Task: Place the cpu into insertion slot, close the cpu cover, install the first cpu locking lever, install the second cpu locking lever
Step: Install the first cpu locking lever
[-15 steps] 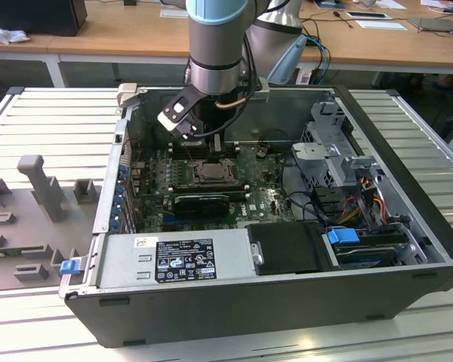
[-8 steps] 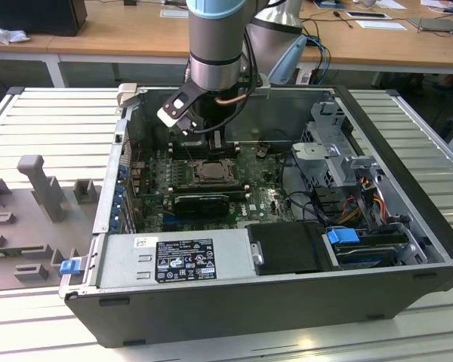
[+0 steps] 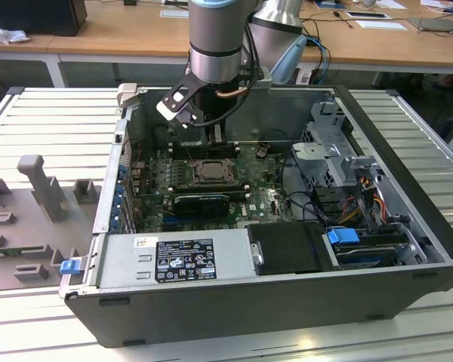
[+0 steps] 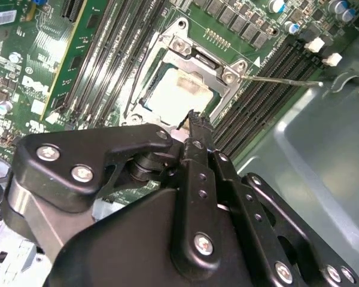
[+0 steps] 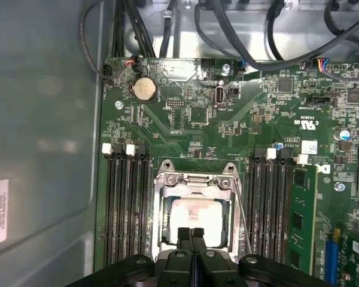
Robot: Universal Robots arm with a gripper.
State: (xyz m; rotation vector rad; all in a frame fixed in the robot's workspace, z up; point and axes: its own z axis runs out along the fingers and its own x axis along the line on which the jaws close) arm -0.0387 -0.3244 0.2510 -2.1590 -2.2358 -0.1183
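The cpu (image 5: 194,215), pale and silvery, lies in the insertion slot (image 3: 210,172) on the green board. The cpu cover (image 5: 194,181), a metal frame with a central window, lies flat over it, and the chip (image 4: 176,95) shows through the window. A thin wire locking lever (image 4: 281,79) sticks out from the socket corner across the memory slots. Another thin lever (image 5: 242,209) runs along the socket's side. My gripper (image 5: 190,234) hangs just above the socket's edge, its black fingers pressed together with nothing between them; it also appears in the exterior view (image 3: 216,136) and the second wrist view (image 4: 194,119).
Long black memory slots (image 5: 125,203) flank the socket on both sides. A black card (image 3: 202,202) sits in front of the socket. The power supply (image 3: 174,260), a drive cage (image 3: 340,151) and loose cables (image 3: 302,204) crowd the open case, whose grey wall (image 5: 42,119) stands close by.
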